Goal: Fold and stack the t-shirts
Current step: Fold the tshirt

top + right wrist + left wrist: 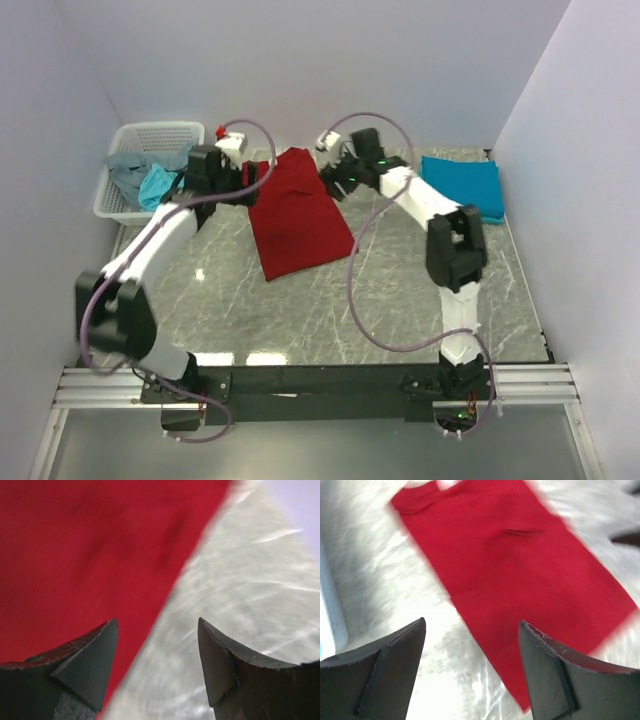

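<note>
Black rail [320,380] ran along the near edge of the table [400,300], with both arm bases bolted to it. Beyond it the grey marbled top lay bare up to the dark red t-shirt [300,220], which was spread flat near the middle. It lay as a broad panel, only a little longer than wide. Its long axis ran from near to far, with the near end swung slightly to the right, so the near left corner pointed back toward the rail. I could not tell which end held the neck.

The left arm [165,235] reached in to the far part of the shirt's left edge. In its wrist view the left jaws stood wide apart and held nothing, one finger [395,670] over pale table and the other over the red cloth stretching away ahead. The right arm [430,205] came in at the far part of the right edge. The right jaws were also apart and empty and straddled that edge, one finger [85,655] over red cloth and the other over the table. Whether either pair touched the cloth I could not tell.

Farther right, well apart from the red shirt, a teal-blue t-shirt [462,185] lay folded flat. At the far left corner stood a white mesh basket [160,130] holding a crumpled grey t-shirt [125,168] and a light turquoise t-shirt [158,186].
</note>
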`<state>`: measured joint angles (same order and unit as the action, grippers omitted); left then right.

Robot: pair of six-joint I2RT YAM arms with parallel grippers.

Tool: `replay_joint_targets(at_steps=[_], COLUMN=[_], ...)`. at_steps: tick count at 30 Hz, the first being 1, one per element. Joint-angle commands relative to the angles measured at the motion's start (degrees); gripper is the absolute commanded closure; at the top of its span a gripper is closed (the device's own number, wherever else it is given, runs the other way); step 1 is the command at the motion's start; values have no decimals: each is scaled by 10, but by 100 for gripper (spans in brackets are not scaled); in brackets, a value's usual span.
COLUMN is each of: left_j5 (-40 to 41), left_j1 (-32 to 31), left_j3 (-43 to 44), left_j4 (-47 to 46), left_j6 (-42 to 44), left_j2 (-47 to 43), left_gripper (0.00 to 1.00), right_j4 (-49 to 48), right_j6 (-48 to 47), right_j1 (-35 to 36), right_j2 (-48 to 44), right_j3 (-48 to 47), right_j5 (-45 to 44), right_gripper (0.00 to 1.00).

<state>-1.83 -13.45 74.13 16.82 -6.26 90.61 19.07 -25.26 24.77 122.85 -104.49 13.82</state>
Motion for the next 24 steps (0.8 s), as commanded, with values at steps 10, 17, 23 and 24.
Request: replay_joint_targets(at_steps=[10,17,23,24], left_j5=[-91,-17,50,53], left_j1=[-238,-252,-252,-253], left_j3=[-333,-283,-265,-270], left_j4=[-72,-43,-42,-42], left_j6=[351,351,336,337], left_j2=[-181,-48,-2,-1], left_gripper=[22,36,44,45], right_j4=[71,7,-45,-51], right_j6=[-583,-558,-593,-596], right_j1=[-44,-18,7,11], right_j2=[-292,-304,-315,-310], right_j3=[420,461,509,514], right_j5=[264,242,215,206], right_gripper=[24,24,24,24])
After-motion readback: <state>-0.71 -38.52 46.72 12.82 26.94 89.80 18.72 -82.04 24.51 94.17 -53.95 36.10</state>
